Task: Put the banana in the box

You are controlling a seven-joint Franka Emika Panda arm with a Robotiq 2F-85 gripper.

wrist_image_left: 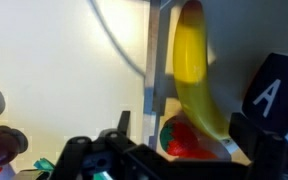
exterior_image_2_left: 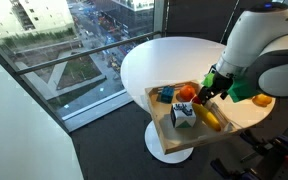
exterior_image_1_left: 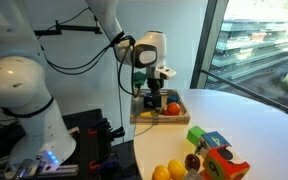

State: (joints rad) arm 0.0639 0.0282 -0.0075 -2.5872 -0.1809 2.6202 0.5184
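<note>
The banana point(exterior_image_2_left: 210, 119) lies flat inside the box point(exterior_image_2_left: 157, 118), along its near-right side. In the wrist view the banana point(wrist_image_left: 191, 60) runs lengthwise just inside the box's light-wood wall point(wrist_image_left: 152, 60). My gripper point(exterior_image_2_left: 210, 98) hangs just above the banana, with its fingers spread to either side of the banana's end and not touching it. The wrist view shows the gripper point(wrist_image_left: 181, 128) open and empty. In an exterior view the gripper point(exterior_image_1_left: 151, 97) stands over the box point(exterior_image_1_left: 156, 120), and I can partly make out the banana there.
The box also holds a red strawberry point(wrist_image_left: 184, 138), a black letter block point(wrist_image_left: 274, 90), a blue cube point(exterior_image_2_left: 182, 116) and an orange fruit point(exterior_image_2_left: 186, 92). Colourful toy blocks point(exterior_image_1_left: 212, 148) and round yellow fruits point(exterior_image_1_left: 169, 171) sit on the white round table point(exterior_image_1_left: 249, 115). A window is close behind.
</note>
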